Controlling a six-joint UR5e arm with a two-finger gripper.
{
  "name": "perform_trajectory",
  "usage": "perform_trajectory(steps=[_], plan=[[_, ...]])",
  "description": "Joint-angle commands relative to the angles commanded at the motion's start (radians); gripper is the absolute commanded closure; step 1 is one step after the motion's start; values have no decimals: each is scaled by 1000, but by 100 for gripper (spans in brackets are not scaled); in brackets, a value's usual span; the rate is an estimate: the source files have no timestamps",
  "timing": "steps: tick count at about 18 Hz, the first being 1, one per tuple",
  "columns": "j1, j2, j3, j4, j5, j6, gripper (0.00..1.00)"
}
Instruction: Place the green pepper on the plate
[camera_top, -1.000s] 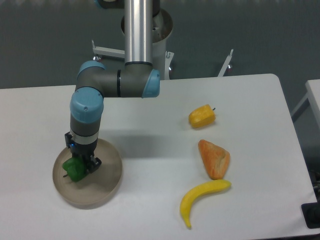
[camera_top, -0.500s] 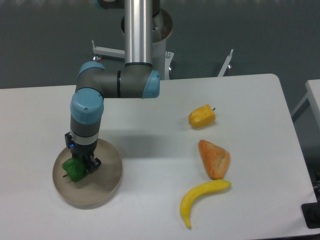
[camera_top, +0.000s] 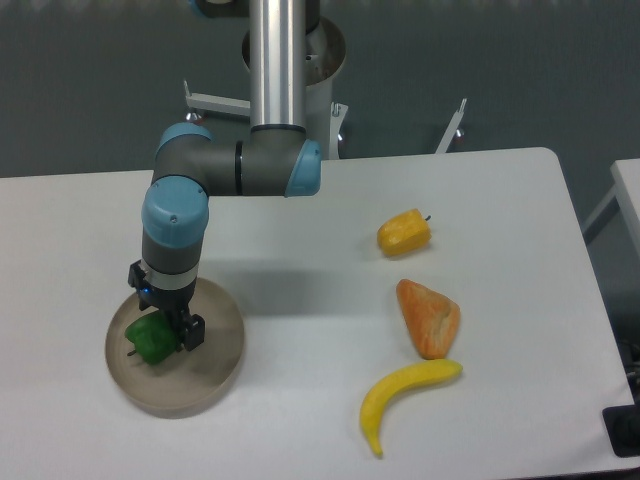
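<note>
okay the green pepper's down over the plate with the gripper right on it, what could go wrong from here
The green pepper sits on the left part of the plate, not centred, so it may roll toward the rim once released. The gripper is tight beside the pepper; if a finger catches on lifting, it could drag or tip the pepper. Whether the fingers have fully let go cannot be told from this view.

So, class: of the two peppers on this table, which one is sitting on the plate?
The green pepper: it sits on the plate at the gripper. The yellow-orange pepper lies on the bare table.
</note>
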Motion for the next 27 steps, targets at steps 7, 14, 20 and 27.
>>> perform_trajectory(steps=[7, 14, 20, 27], plan=[[184, 57, 17, -12, 6, 79, 0], [350, 17, 103, -18, 77, 258, 0], [433, -7, 141, -20, 170, 356, 0], [479, -34, 175, -20, 215, 390, 0]])
